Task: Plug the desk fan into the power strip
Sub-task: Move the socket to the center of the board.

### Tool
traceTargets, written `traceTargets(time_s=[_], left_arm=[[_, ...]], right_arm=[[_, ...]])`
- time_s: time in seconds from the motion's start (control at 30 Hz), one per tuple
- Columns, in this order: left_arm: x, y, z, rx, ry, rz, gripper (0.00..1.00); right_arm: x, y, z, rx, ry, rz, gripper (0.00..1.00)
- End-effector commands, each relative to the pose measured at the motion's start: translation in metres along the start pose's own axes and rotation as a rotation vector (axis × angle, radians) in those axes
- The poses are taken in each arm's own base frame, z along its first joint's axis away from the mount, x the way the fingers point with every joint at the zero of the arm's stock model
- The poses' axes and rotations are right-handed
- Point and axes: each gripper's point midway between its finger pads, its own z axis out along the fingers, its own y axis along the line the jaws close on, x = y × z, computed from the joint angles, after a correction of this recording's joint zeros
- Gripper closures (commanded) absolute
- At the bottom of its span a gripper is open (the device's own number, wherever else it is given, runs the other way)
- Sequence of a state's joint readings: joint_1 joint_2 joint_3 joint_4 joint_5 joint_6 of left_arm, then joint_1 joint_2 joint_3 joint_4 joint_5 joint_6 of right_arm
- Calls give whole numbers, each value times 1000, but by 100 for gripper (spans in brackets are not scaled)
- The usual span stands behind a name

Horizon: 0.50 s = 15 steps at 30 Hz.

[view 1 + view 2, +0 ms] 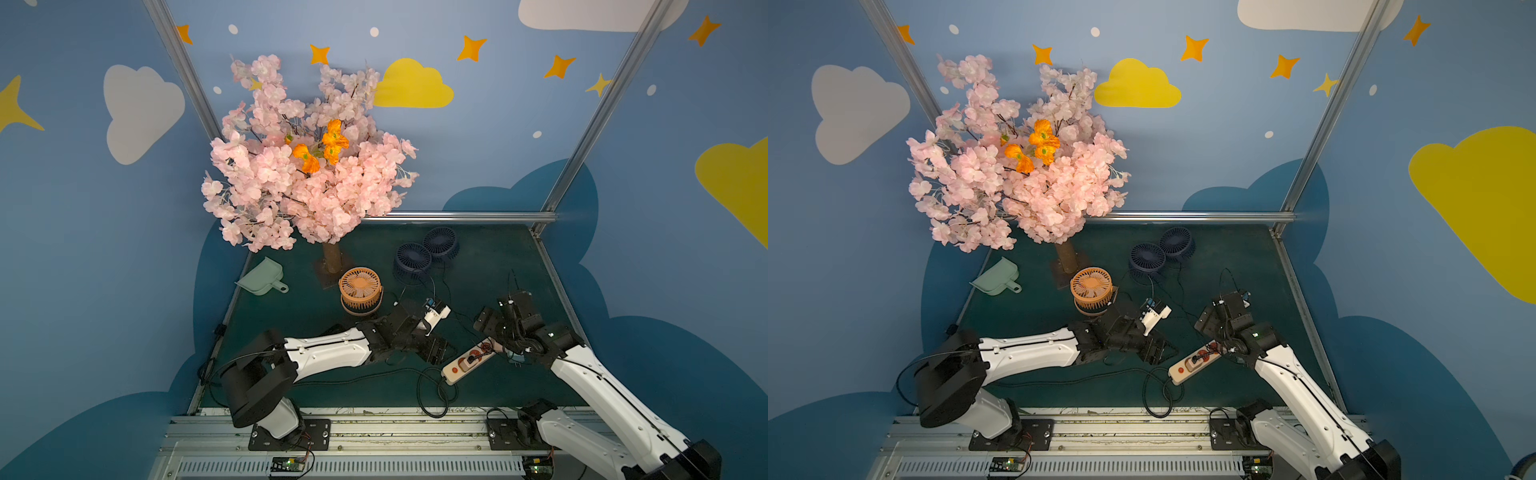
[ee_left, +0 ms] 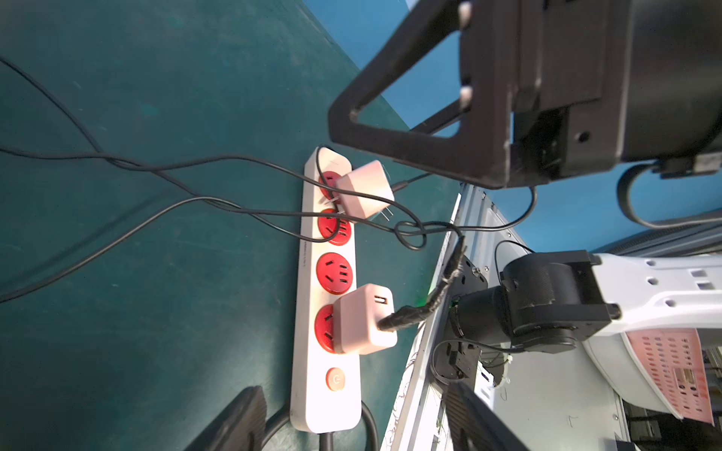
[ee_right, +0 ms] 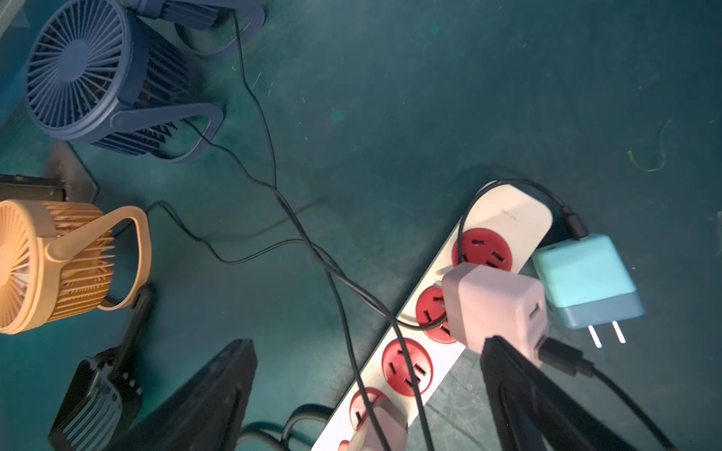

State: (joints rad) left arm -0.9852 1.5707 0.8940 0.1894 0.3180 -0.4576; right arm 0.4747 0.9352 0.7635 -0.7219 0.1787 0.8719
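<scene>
Toward four o'clock on the green table (image 1: 270,316), the cream power strip (image 1: 452,376) is lying between both arms, with a plugged pink adapter (image 2: 363,320) sitting in the socket nearest its button (image 2: 335,378). The left gripper (image 2: 353,386) is hovering over that button end with jaws spread apart, while the right gripper (image 3: 369,341) is gaping wide beside a loose pink adapter (image 3: 494,308) tilting across the far sockets (image 3: 482,250).
</scene>
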Motion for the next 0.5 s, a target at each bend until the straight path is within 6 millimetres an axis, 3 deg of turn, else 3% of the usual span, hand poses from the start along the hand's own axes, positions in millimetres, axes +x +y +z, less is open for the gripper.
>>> traceTargets(time_s=[0.0, 0.03, 0.23, 0.37, 0.4, 0.47], left_arm=[[-7, -10, 1, 32, -13, 58, 23], [-7, -11, 1, 36, -17, 65, 23], [-15, -10, 7, 39, -52, 66, 24], [-26, -23, 9, 100, -81, 104, 24], [-28, -32, 8, 141, -83, 141, 24], [-32, -45, 8, 182, -82, 231, 24]], right_arm=[[-1, 4, -5, -32, -4, -5, 11], [-4, 7, -6, -46, -14, -18, 14], [-22, 24, -6, -84, -52, -88, 57], [-27, 27, -11, -58, -19, -85, 49], [-30, 24, -13, -41, -27, -75, 44], [-32, 12, -16, -7, -31, -36, 25]])
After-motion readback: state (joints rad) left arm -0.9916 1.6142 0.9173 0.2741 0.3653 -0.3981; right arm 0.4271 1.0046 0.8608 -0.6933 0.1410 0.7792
